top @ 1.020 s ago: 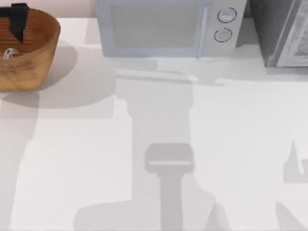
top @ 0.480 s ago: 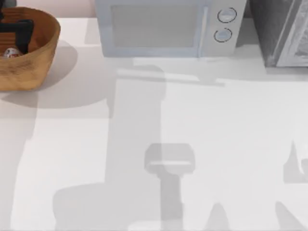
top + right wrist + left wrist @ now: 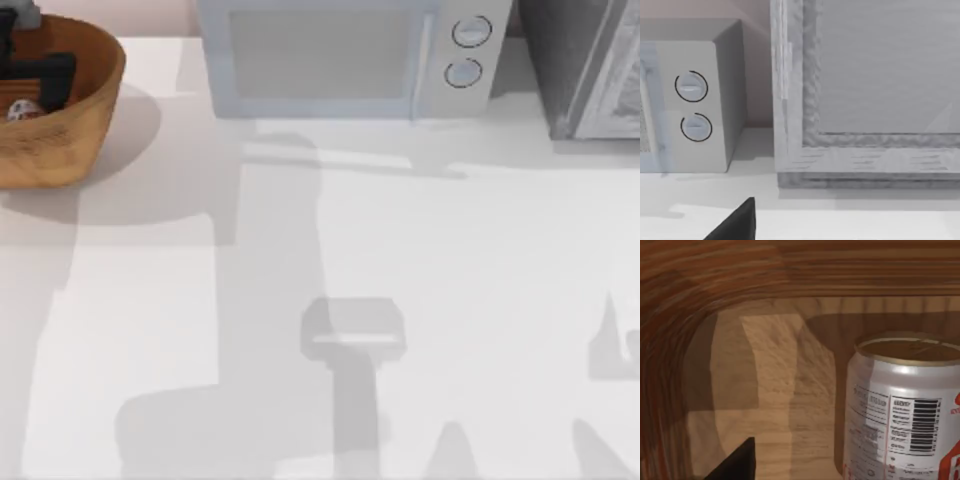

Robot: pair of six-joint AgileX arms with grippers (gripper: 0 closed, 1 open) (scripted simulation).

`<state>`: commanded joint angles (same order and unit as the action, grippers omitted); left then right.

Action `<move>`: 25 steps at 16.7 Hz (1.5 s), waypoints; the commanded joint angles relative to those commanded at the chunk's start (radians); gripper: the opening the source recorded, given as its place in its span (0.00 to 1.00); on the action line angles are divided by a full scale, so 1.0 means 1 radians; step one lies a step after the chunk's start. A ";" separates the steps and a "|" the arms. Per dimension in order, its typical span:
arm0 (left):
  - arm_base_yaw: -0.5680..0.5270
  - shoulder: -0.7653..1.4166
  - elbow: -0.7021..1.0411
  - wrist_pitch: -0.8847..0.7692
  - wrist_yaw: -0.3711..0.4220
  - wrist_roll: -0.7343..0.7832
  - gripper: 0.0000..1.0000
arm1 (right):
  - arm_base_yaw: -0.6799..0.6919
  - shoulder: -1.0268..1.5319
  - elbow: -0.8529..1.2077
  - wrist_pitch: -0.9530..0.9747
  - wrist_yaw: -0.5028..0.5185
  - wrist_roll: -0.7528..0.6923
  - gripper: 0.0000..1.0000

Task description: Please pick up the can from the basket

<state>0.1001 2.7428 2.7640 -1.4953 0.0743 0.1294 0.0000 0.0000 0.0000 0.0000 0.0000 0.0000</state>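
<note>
Reaching into the basket (image 3: 70,130), the left gripper (image 3: 40,80), finger state untellable, nears the can (image 3: 902,410), barcode visible up close.

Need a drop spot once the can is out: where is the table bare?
Bare: the wide table in front of the microwave, right of the basket. Crowded: inside the basket, where the left pincer sits by the can.

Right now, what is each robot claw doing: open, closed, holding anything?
Left gripper: inside the basket beside the can; open or closed, cannot tell.
Right gripper: cannot tell.
</note>
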 joint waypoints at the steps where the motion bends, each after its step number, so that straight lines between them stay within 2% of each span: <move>1: 0.000 -0.007 -0.040 0.033 0.000 0.000 1.00 | 0.000 0.000 0.000 0.000 0.000 0.000 1.00; 6: -0.002 -0.037 -0.205 0.168 -0.001 -0.002 1.00 | 0.000 0.000 0.000 0.000 0.000 0.000 1.00; 11: -0.002 -0.040 -0.222 0.182 -0.001 -0.002 1.00 | 0.000 0.000 0.000 0.000 0.000 0.000 1.00; 24: -0.002 -0.040 -0.222 0.182 -0.001 -0.002 0.02 | 0.000 0.000 0.000 0.000 0.000 0.000 1.00; 25: -0.002 -0.040 -0.222 0.182 -0.001 -0.002 0.00 | 0.000 0.000 0.000 0.000 0.000 0.000 1.00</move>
<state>0.0981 2.7027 2.5422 -1.3134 0.0735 0.1275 0.0000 0.0000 0.0000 0.0000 0.0000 0.0000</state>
